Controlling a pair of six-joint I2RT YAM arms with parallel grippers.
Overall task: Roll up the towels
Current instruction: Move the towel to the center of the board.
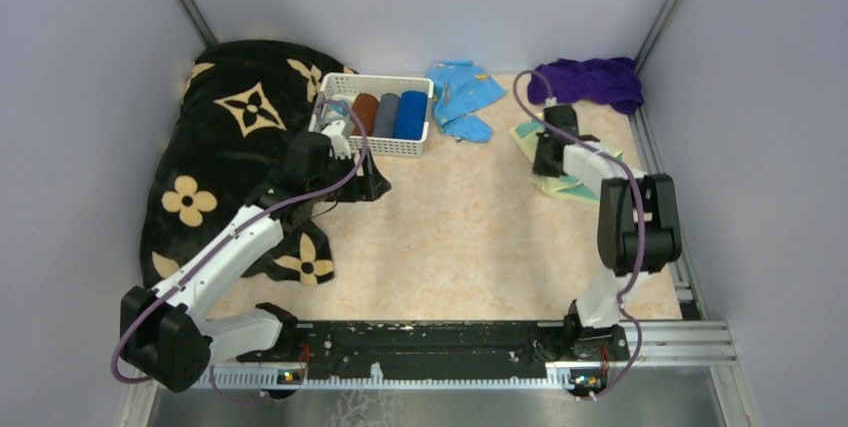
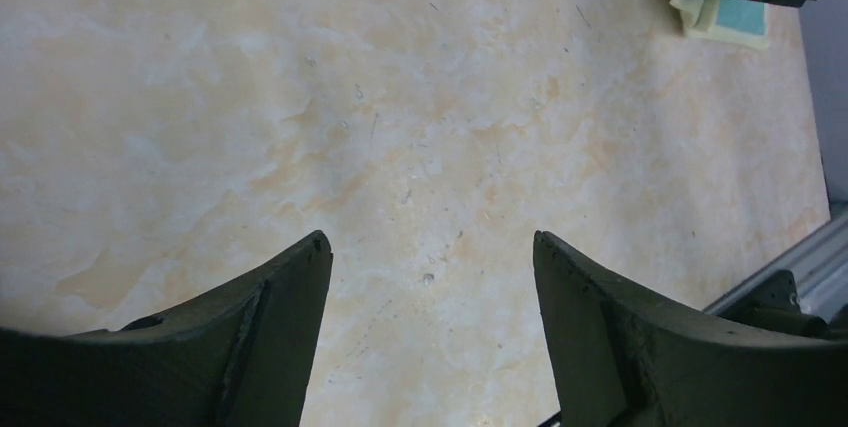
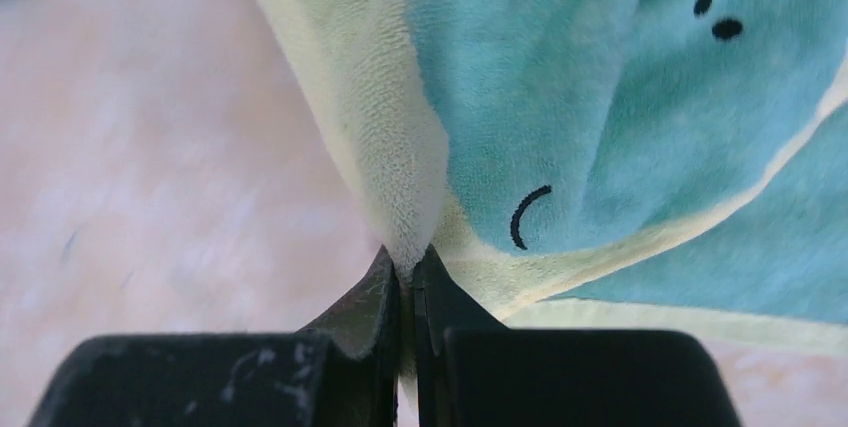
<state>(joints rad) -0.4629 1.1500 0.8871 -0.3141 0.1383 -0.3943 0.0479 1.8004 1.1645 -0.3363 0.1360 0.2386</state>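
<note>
The pale yellow towel with teal markings (image 1: pixel 566 185) lies at the right of the table. My right gripper (image 1: pixel 547 159) is shut on a fold of its edge, and the right wrist view shows the gripper (image 3: pixel 408 265) pinching the yellow towel (image 3: pixel 560 97). The towel's corner also shows in the left wrist view (image 2: pixel 725 17). The dark purple towel (image 1: pixel 590 82) lies bunched at the back right. The royal blue towel (image 1: pixel 411 114) sits rolled in the basket. My left gripper (image 1: pixel 362 179) is open and empty over bare table (image 2: pixel 430 247), just in front of the basket.
A white basket (image 1: pixel 380 150) at the back also holds a brown roll and a grey roll. The black blanket with tan flowers (image 1: pixel 230 147) covers the left side. A light blue cloth (image 1: pixel 462 97) lies right of the basket. Grey walls enclose the table.
</note>
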